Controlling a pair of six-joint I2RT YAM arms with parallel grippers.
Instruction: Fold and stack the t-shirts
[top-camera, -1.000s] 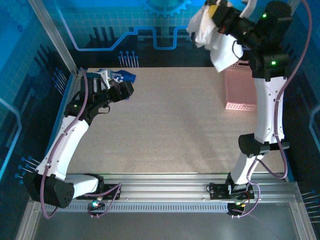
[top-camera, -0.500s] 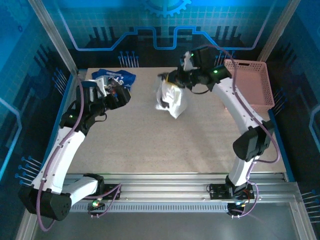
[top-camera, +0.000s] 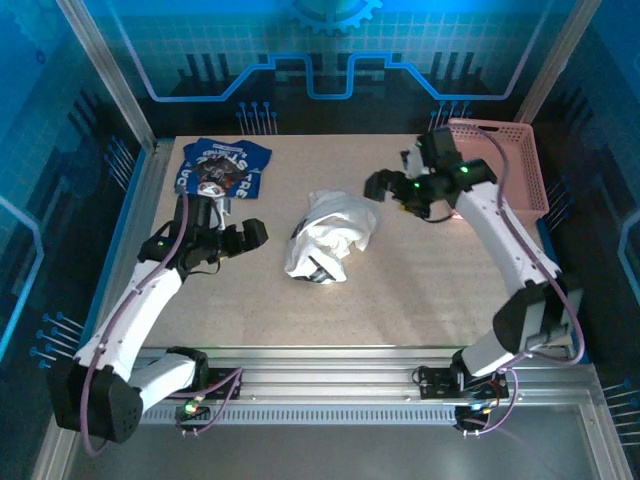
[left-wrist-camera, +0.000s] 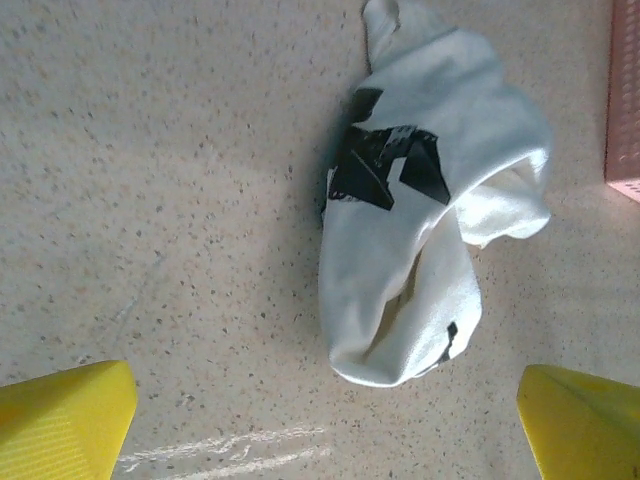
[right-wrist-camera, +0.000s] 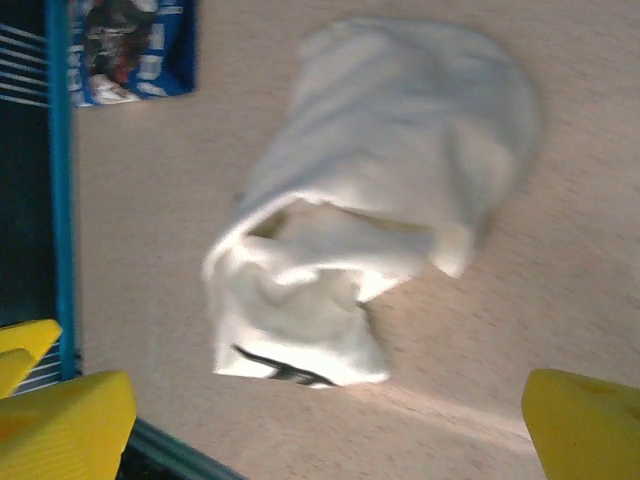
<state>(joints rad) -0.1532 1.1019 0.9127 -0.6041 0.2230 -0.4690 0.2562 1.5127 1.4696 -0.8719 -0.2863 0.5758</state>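
At your left, the blue t-shirt (top-camera: 222, 168) lies in the far-left corner of the worktop (top-camera: 420, 290), white lettering up. Just nearer you, the left gripper (top-camera: 243, 236) hovers with its jaws spread wide and nothing between them. In the middle, the white t-shirt (top-camera: 328, 238) sits crumpled in a heap, its dark mark showing. The right gripper (top-camera: 383, 187) hangs just beside the heap's far-right side, jaws wide, no cloth between them. The pink basket (top-camera: 520, 170) stands at the far-right edge.
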